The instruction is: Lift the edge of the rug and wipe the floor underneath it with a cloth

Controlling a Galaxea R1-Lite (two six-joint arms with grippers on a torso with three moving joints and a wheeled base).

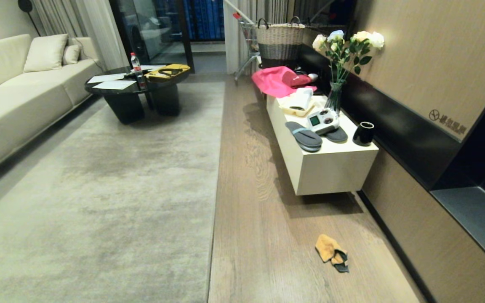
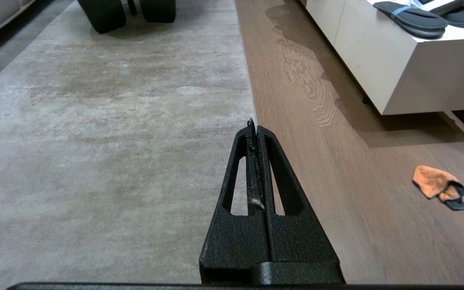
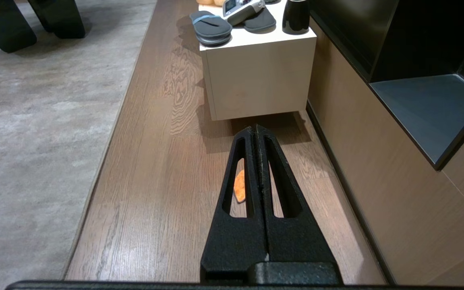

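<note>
Head view: cloth (image 1: pixel 331 251) crumpled on floor (image 1: pixel 263 235), well apart from flat rug edge (image 1: pixel 216 185), near white bench (image 1: pixel 331 168).
Left wrist view: left hand (image 2: pixel 255 128) pinched together, empty, above rug edge.
Right wrist view: right hand (image 3: pixel 256 129) pinched together, empty, cloth (image 3: pixel 239 186) below.

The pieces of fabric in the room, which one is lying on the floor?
The small orange-tan cloth, crumpled on the wood floor near the white cabinet. The bright pink fabric is draped over that cabinet's far end instead.
</note>
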